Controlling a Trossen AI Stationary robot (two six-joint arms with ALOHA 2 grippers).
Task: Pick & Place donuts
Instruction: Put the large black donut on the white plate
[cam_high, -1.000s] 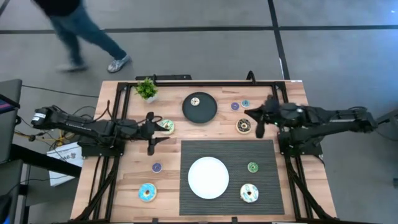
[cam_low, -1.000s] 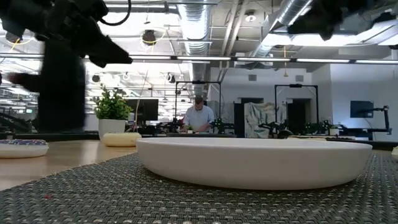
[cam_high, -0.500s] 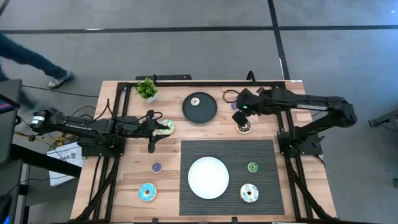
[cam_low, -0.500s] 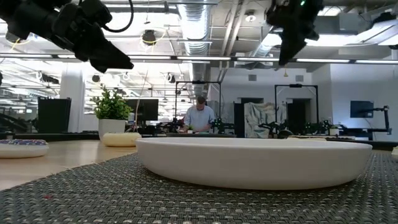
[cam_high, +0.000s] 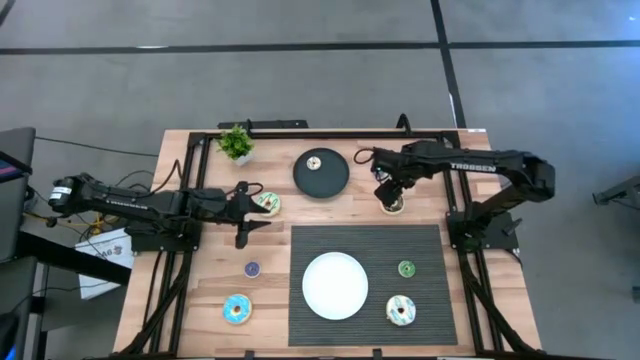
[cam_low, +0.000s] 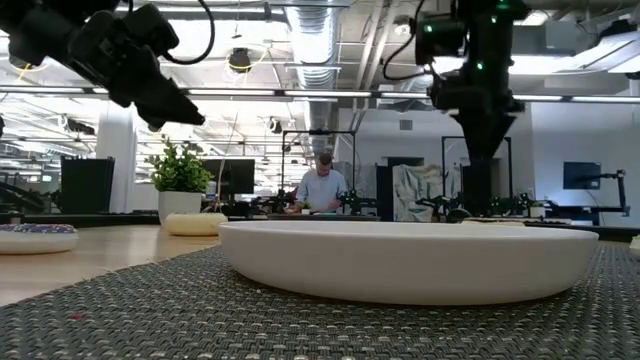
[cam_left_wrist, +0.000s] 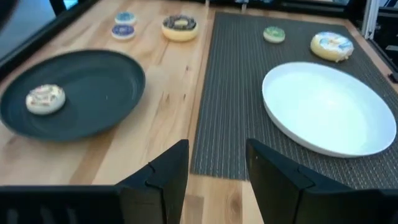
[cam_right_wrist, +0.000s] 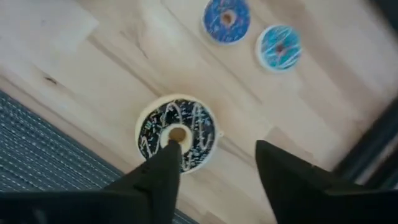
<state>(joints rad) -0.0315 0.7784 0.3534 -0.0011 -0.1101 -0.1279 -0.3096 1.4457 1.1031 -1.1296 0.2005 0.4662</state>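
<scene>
Right gripper (cam_right_wrist: 214, 165) hangs over the brown donut (cam_right_wrist: 177, 132), jaws parted and empty; one fingertip (cam_right_wrist: 168, 155) overlaps the donut's hole, the other sits off its rim. Two mini donuts (cam_right_wrist: 227, 18) lie beyond the jaws. Left gripper (cam_left_wrist: 217, 165) waits with jaws apart, empty; black plate (cam_left_wrist: 93, 93) and white plate (cam_left_wrist: 329, 112) ahead.

bare wood around brown donut (cam_right_wrist: 177, 134), two mini donuts (cam_right_wrist: 226, 20) near, mat edge (cam_right_wrist: 37, 155) close beside
</scene>
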